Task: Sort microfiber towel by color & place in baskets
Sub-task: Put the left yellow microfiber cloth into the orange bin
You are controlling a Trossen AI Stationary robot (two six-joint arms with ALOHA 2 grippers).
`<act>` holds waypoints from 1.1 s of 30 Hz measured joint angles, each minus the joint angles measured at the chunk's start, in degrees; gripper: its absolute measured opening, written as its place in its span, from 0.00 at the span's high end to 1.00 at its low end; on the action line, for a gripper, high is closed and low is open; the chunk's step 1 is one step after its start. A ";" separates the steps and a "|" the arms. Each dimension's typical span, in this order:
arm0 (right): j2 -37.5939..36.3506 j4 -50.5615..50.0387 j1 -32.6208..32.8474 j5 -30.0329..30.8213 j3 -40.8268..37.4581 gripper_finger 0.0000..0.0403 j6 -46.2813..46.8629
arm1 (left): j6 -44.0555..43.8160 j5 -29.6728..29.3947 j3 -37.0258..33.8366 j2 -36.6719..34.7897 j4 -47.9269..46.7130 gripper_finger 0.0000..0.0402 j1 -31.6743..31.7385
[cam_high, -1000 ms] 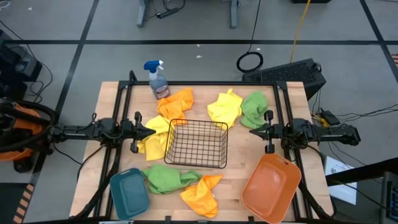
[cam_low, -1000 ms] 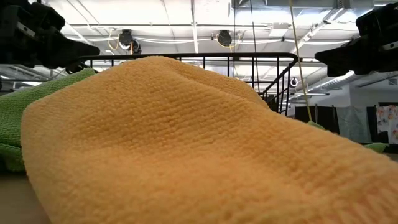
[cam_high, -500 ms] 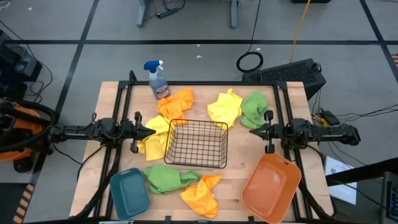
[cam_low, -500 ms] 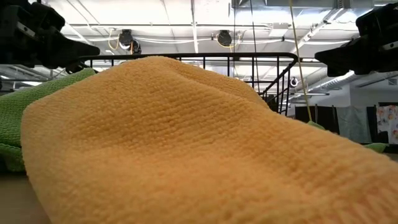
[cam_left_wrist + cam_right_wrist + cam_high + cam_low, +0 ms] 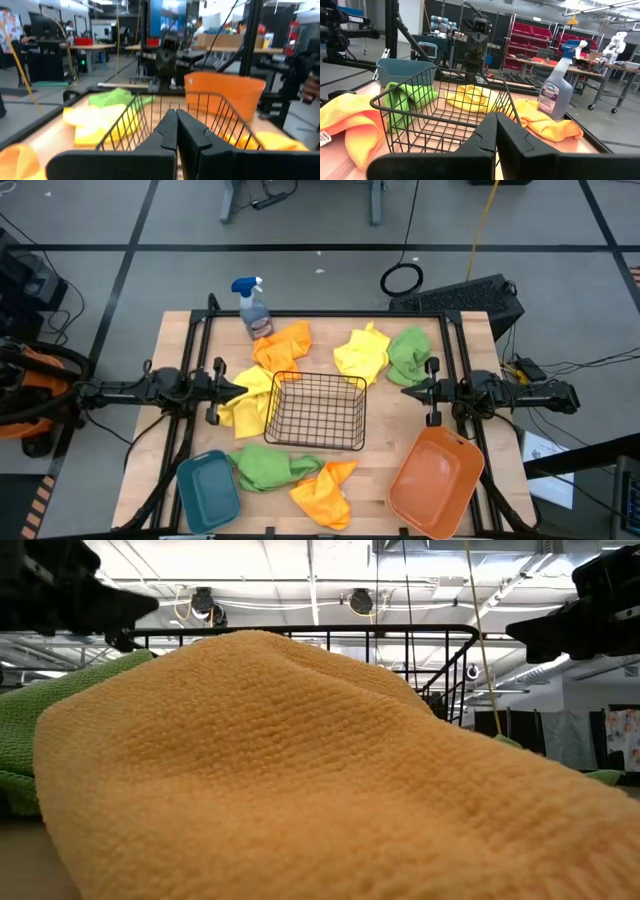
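Overhead, from left to right, the left gripper, closed and empty, hovers above a yellow towel beside the central black wire basket, with the teal tub and orange tub along the near edge and the right gripper likewise closed, holding nothing.

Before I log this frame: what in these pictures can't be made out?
- Low view: an orange towel against the lens hides nearly the whole table.
- High view: the orange tub is cut off by the bottom edge.
- Right wrist view: the spray bottle label is too small to read.
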 joint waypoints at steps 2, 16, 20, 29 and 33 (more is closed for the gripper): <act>-0.02 0.00 -0.02 0.00 0.00 1.00 1.89 | -0.05 0.14 1.70 0.02 -0.14 1.00 -0.01; 0.00 -0.02 0.00 -0.28 0.00 1.00 24.01 | -3.99 -5.41 27.46 9.41 -17.09 0.96 -0.01; -0.01 -0.14 0.00 -0.28 0.00 1.00 23.97 | -4.94 -5.85 35.25 15.55 -23.78 0.95 -0.01; 0.02 -0.31 0.00 -0.09 0.02 1.00 21.79 | -4.13 -5.46 38.24 20.97 -30.37 0.94 -0.01; 0.02 -0.22 0.00 -0.06 0.02 1.00 19.94 | -7.00 -5.39 38.22 22.18 -32.71 0.94 -0.01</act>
